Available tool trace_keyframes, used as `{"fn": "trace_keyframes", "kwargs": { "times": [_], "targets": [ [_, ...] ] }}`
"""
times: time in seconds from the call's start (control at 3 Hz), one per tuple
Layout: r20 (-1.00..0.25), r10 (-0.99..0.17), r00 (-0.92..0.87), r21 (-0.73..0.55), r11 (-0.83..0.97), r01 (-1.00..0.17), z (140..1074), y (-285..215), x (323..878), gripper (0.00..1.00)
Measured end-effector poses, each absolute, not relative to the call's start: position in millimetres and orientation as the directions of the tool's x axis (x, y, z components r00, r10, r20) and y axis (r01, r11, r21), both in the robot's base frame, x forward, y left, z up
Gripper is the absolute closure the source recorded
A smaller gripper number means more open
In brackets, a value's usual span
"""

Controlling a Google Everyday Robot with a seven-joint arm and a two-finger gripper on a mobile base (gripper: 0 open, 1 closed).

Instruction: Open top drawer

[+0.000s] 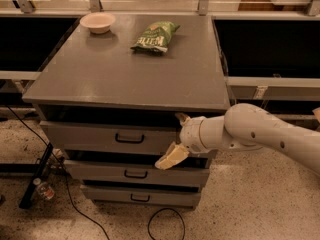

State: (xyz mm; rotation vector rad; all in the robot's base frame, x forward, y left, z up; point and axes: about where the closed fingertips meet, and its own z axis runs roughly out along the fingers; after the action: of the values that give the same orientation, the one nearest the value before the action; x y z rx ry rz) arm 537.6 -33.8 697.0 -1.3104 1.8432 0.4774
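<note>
Cream end effector point(173, 139) at right of grey top drawer point(85, 136) with black handle point(129, 138); green chip bag point(156, 35), beige bowl point(97, 22).

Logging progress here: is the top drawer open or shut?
Partly open: the top drawer front stands forward of the tabletop edge, with a dark gap above it. The hand is at its right end.
</note>
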Motion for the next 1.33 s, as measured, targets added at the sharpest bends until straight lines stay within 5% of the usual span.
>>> {"fn": "trace_keyframes", "kwargs": {
  "times": [1.33],
  "targets": [
    [-0.737, -0.667, -0.109, -0.153, 0.322, -0.934, 686, -22, 532, 0.00]
  ]
}}
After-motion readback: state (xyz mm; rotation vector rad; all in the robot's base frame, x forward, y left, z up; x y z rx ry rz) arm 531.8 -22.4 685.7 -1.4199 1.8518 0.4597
